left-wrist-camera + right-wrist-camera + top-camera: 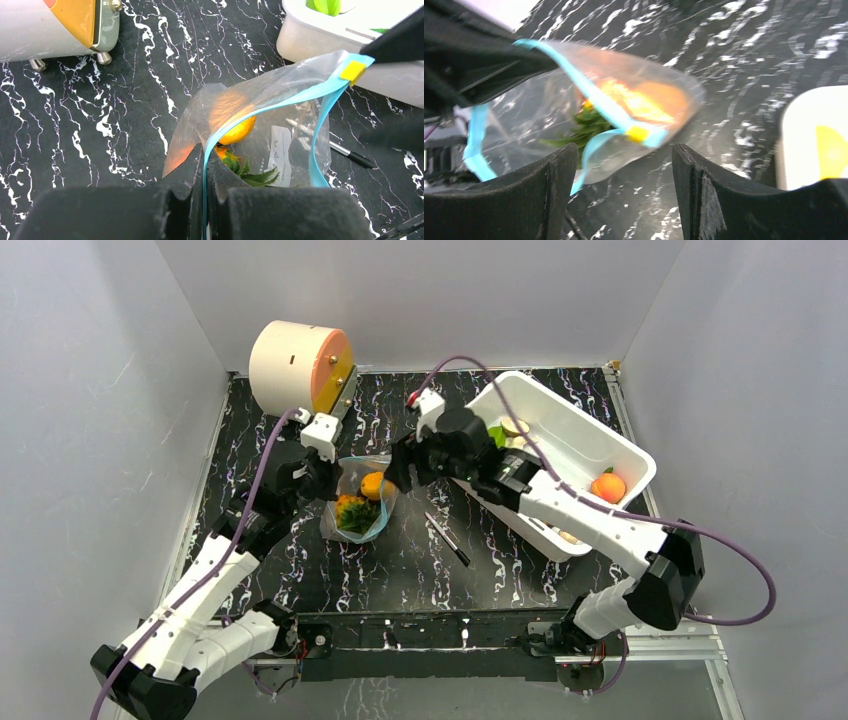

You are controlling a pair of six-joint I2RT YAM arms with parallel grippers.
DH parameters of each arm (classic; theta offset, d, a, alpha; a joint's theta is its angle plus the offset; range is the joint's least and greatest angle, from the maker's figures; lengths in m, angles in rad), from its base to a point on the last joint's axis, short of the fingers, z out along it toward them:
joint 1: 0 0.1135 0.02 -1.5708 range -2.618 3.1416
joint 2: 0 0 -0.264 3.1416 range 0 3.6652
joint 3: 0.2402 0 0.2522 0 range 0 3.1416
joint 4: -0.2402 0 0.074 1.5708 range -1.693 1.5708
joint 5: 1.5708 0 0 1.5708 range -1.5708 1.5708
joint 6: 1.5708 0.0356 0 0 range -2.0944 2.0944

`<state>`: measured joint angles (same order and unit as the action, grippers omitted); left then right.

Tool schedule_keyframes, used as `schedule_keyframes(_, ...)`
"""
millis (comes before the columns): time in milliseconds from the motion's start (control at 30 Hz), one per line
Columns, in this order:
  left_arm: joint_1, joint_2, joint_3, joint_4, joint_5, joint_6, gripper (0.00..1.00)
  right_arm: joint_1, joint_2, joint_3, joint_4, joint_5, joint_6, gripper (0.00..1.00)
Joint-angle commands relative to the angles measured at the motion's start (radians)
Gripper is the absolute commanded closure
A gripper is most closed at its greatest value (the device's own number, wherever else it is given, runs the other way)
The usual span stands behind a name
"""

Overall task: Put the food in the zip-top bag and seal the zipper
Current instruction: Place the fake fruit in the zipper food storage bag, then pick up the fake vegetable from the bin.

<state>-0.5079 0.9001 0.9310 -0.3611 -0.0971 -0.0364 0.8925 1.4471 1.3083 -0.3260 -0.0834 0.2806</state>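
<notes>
Your left gripper (205, 167) is clamped on one end of the zipper (280, 107), with the zip-top bag (295, 145) standing mid-table (400, 560). The strip runs across to its yellow slider (352, 70), just ahead of your right gripper (624, 155), jaws wide.

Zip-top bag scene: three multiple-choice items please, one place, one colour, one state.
1. Where is the black pen? A on the table, right of the zip-top bag; B inside the bag; C on the floor.
2. Zipper colour? A red; B white; C blue-teal.
3. The left jaws are: A wide open; B shut on the zipper; C holding the pen.
Key: 1 A, it lies on the marbled top beside the bag; 2 C, the strip shows blue-teal; 3 B, the strip runs between the closed jaws.
</notes>
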Motion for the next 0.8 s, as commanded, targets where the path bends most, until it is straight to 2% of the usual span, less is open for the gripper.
schedule_keyframes(0,-0.002,-0.033,-0.012,0.051,0.014,0.0,1.0,-0.095,-0.068,0.098,-0.123,0.092,-0.112,0.34)
schedule_keyframes(167,-0.003,-0.066,-0.078,0.119,0.036,0.002,1.0,-0.199,-0.08,0.122,-0.199,0.204,-0.207,0.38)
schedule_keyframes(400,-0.003,-0.066,-0.102,0.129,0.083,-0.003,1.0,-0.355,-0.022,0.132,-0.23,0.313,-0.284,0.49)
schedule_keyframes(667,-0.003,-0.12,-0.193,0.187,0.137,0.015,1.0,-0.485,0.097,0.094,-0.139,0.426,-0.343,0.54)
schedule_keyframes(767,-0.003,-0.125,-0.204,0.196,0.136,0.029,1.0,-0.512,0.144,0.07,-0.083,0.435,-0.422,0.56)
